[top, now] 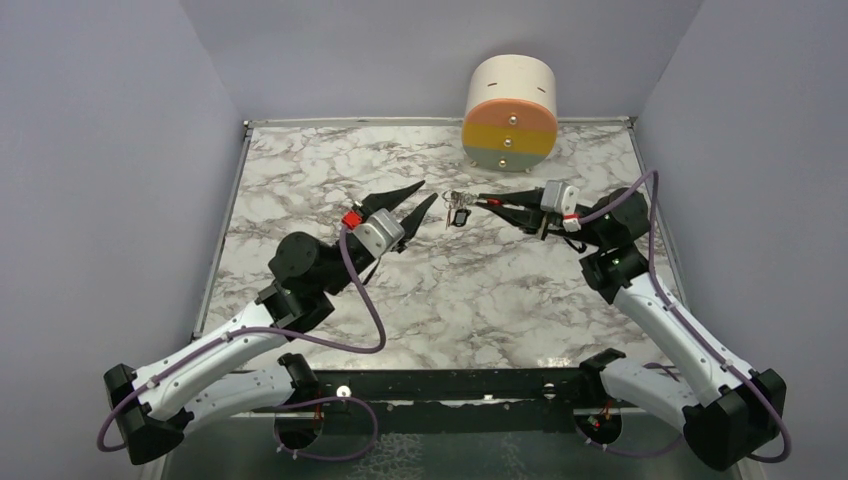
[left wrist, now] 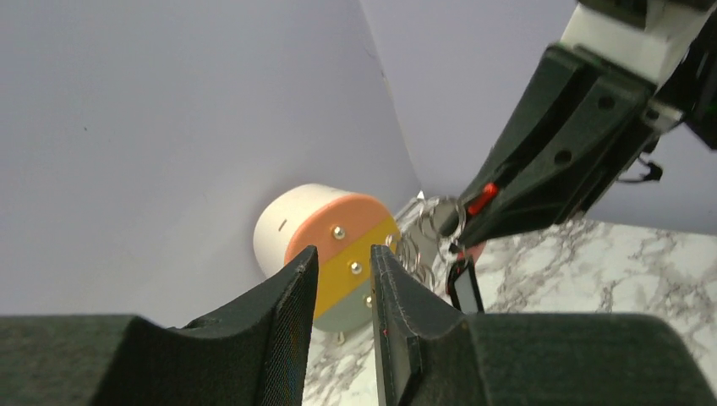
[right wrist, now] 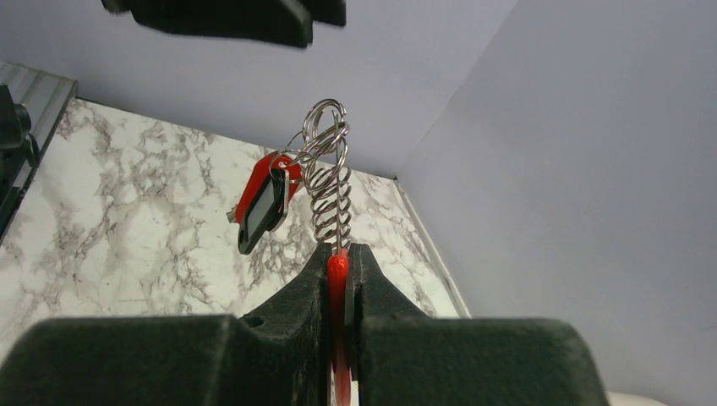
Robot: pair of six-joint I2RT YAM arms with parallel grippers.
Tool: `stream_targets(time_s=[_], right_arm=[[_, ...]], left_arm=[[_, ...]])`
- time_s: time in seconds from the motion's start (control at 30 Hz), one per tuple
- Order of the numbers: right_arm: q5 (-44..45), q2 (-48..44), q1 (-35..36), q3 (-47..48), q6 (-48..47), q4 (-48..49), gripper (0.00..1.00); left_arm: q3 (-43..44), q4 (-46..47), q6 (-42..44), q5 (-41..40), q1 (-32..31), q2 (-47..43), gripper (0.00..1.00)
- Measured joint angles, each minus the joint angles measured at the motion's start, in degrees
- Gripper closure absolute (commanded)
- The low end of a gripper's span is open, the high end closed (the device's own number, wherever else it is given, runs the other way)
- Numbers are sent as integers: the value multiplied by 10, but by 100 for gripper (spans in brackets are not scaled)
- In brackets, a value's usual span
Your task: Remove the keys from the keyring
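Right claw [right wrist: 338,254] clamped shut on the red clip [right wrist: 337,275] of the keyring [right wrist: 330,199], holding it above the counter [top: 450,300]. The coiled chain runs outward to stacked split rings [right wrist: 325,118], from which the dark-headed key [right wrist: 264,207] and the red-headed key [right wrist: 256,179] hang together. Left claw [left wrist: 342,254], fingers moderately apart and empty, stands near the rings without touching them. Step in hand, by judgement: approach to the first key. The next move calls for a fine pinch on one key head, then threading it off its split ring.
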Motion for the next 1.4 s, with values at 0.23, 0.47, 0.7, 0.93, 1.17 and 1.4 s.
stream_targets(time_s=[0.23, 0.47, 0.7, 0.93, 1.17, 1.4], right_arm=[[-8, -7, 0, 0, 2, -3, 98], [-21, -6, 0, 0, 6, -3, 98], [-21, -6, 0, 0, 7, -3, 98], [-21, -2, 0, 0, 7, -3, 98], [-21, 4, 0, 0, 6, -3, 98], [-21, 4, 0, 0, 6, -3, 98]], left_arm=[[-80, -15, 47, -30, 10, -19, 72], [-126, 4, 79, -31, 50, -33, 74], [-125, 33, 63, 0, 79, -40, 83], [-85, 41, -35, 48, 81, -50, 82], [-37, 64, -202, 60, 81, -34, 86], [-21, 61, -358, 66, 82, -4, 81]])
